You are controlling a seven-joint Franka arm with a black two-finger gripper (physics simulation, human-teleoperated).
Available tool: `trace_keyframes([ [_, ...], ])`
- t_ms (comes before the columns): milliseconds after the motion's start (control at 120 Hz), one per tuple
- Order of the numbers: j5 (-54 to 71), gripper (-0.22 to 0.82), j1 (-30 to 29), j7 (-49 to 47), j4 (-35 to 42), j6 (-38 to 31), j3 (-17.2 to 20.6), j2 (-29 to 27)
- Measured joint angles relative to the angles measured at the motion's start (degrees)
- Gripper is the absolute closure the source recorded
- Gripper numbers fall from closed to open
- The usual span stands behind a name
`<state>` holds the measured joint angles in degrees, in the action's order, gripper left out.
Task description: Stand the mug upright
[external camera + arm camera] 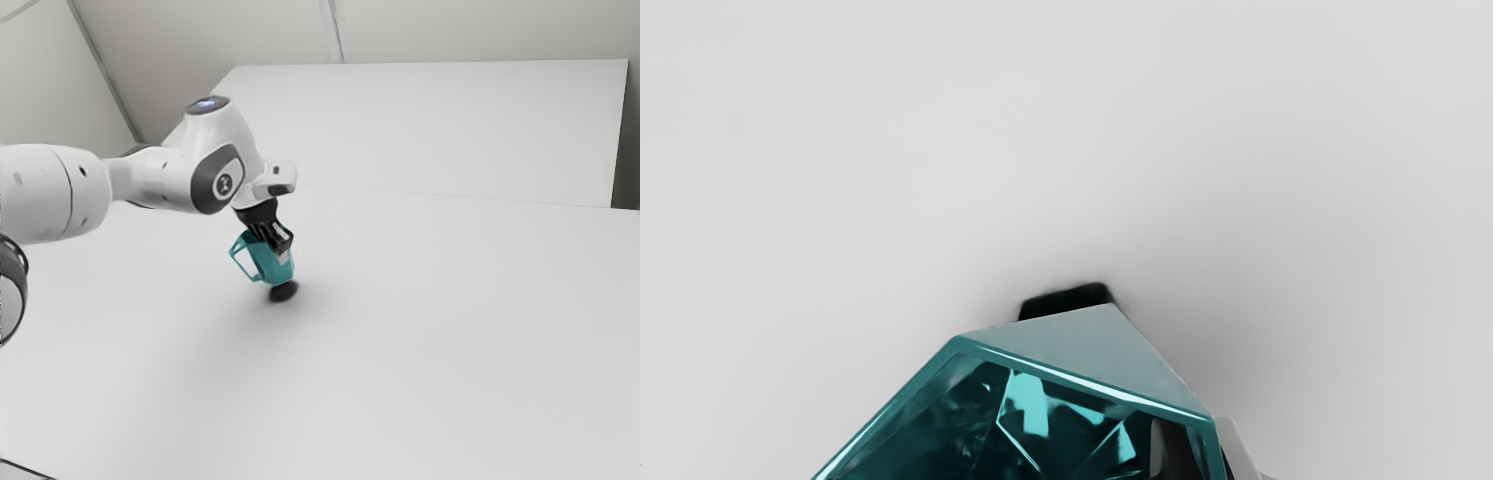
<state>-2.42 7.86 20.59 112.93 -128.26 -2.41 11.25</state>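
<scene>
In the exterior view my gripper (281, 252) points down at the rim of the teal mug (268, 265), shut on its wall. The mug's opening faces up toward the hand, its body leans slightly, and its handle is on the exterior view's left. In the wrist view the faceted mug (1106, 357) shows its rim and shiny inside; one finger of the gripper (1210, 450) is inside the wall and the other outside, with the wall between them. The mug's base is hidden there.
A black patch (284, 291) lies on the white table (420, 340) just under the mug, looking like its shadow, with a small gap that suggests the mug is slightly raised. A white wall stands behind the table.
</scene>
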Motion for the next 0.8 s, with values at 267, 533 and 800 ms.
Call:
trace_keyframes([
  [267, 8.9, 0.78, 2.8, -6.0, -2.5, -2.0, 0.3, 4.6],
  [533, 10.2, 0.78, 2.5, -10.0, -3.0, -2.5, 0.5, 6.7],
  [800, 9.4, 0.56, 2.2, -12.1, -3.0, -2.5, 0.5, 7.4],
])
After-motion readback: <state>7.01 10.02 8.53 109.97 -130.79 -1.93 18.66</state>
